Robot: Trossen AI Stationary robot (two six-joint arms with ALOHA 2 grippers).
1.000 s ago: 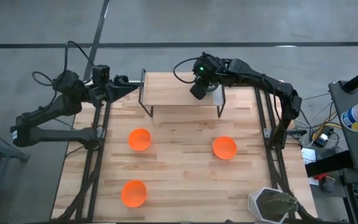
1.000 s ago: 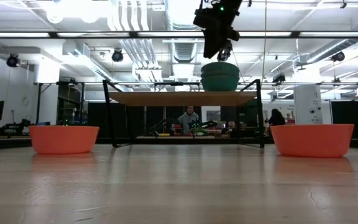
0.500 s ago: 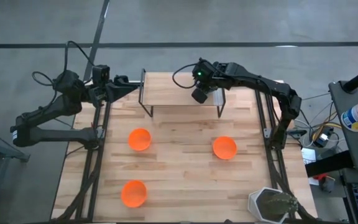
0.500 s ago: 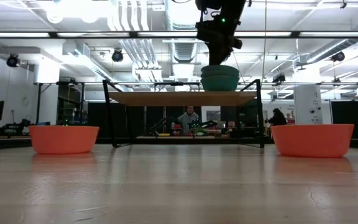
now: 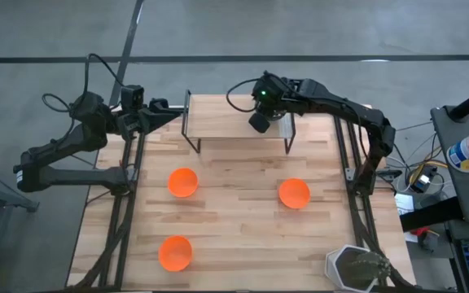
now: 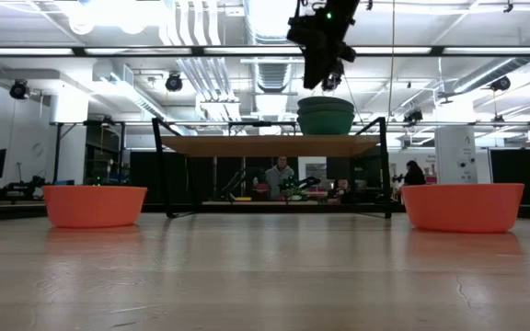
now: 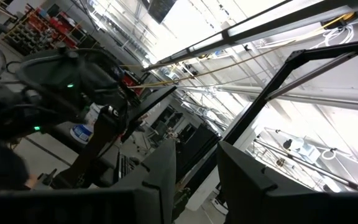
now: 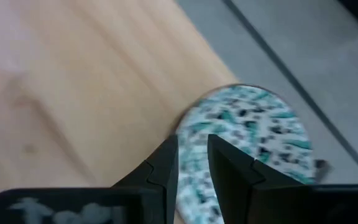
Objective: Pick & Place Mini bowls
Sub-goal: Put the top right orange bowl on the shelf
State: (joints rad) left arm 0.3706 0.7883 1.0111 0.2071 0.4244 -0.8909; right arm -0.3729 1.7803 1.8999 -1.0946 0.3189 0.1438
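Three plain orange mini bowls stand upright on the table: one left of centre (image 5: 182,182), one right of centre (image 5: 294,194), one near left (image 5: 175,252). Speckled blue-grey bowls sit nested in a stack (image 6: 326,115) on the right end of a wooden shelf (image 6: 247,144) at the table's far side; the top one shows in the right wrist view (image 8: 260,134). My right gripper (image 6: 326,81) hangs just above the stack, its fingers a narrow gap apart and empty. My left gripper (image 5: 159,106) waits off the table's far left corner, with a narrow gap too.
The shelf stands on thin black wire legs (image 5: 192,134). A white hexagonal plant pot (image 5: 352,268) sits at the near right corner. Black frame rails run along the left (image 5: 124,203) and right (image 5: 357,203) table edges. People sit in the room beyond (image 6: 279,175).
My right gripper has dipped down to the rim of the stacked speckled bowls and has risen again a little above them. The stack stands as before on the shelf.
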